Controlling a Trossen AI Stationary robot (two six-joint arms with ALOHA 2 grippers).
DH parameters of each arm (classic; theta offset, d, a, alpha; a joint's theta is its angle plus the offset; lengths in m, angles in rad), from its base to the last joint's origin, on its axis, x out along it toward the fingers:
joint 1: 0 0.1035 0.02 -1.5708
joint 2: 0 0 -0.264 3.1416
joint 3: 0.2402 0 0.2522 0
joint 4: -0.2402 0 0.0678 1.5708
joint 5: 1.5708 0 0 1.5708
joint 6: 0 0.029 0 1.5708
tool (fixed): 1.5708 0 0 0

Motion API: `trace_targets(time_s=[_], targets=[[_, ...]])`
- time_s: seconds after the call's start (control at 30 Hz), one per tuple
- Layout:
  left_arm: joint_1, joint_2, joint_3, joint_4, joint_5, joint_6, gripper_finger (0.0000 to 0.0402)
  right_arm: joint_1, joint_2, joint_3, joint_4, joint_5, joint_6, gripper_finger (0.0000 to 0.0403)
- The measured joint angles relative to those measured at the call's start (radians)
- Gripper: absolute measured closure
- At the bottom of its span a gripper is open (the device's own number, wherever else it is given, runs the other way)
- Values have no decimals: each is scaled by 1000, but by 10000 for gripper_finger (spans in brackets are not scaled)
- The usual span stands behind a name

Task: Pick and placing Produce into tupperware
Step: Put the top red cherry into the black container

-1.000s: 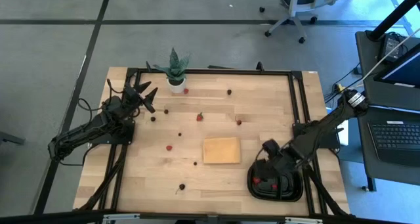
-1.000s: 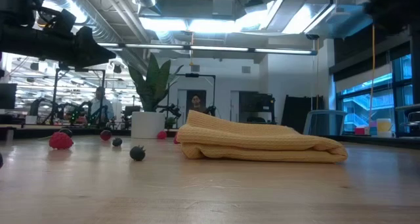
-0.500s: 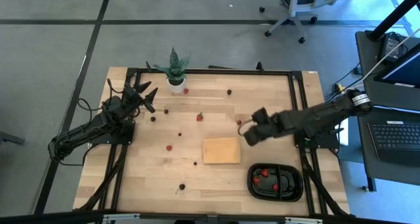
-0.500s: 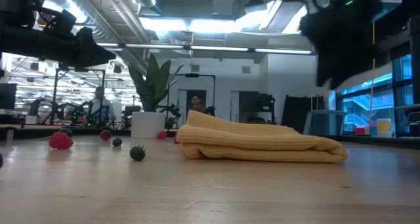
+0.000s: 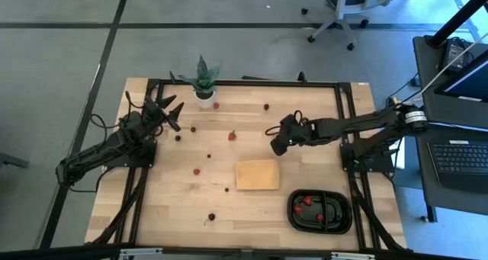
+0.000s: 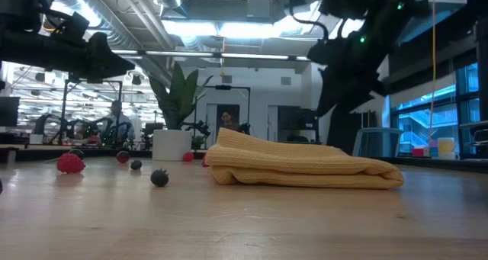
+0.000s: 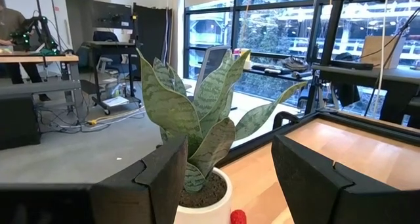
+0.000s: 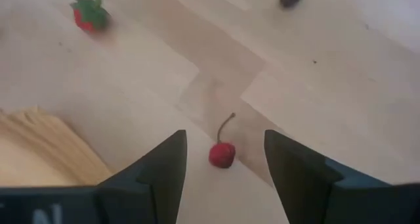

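Observation:
Small red and dark berries lie scattered on the wooden table: a strawberry (image 5: 232, 136), another red piece (image 5: 196, 171), and dark ones (image 5: 266, 106) (image 5: 211, 216). The black two-compartment tray (image 5: 320, 212) sits at the near right with red pieces inside. My right gripper (image 5: 276, 143) hovers open over a red cherry with a stem (image 8: 222, 154), one finger on either side and not touching it. My left gripper (image 5: 171, 111) waits open at the far left, facing the potted plant (image 7: 197, 138).
A folded tan pad (image 5: 257, 174) lies mid-table, just on the near side of the right gripper, and bulks large in the low view (image 6: 301, 168). The potted spiky plant (image 5: 203, 83) stands at the far left edge. Black frame rails (image 5: 347, 115) border the table.
My right gripper has left the tray at the near right corner and swung toward the table's far left. It now stands over a red cherry beyond the pad's far right corner. The tray now lies uncovered with red pieces showing inside.

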Motion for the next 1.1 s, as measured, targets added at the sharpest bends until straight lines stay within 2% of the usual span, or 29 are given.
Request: trace_targets(time_s=[0.43, 0.77, 0.93, 1.1], targets=[[0, 0, 0, -17, 2, -3, 186, -1, 123, -52, 38, -3, 26, 197], [0, 0, 0, -17, 3, -56, 186, -1, 166, -52, 47, -2, -7, 197], [0, 0, 0, -16, 3, -57, 186, -1, 179, -51, 56, 66, -3, 197], [0, 0, 0, -16, 3, -57, 186, -1, 186, -51, 85, 63, -1, 197]])
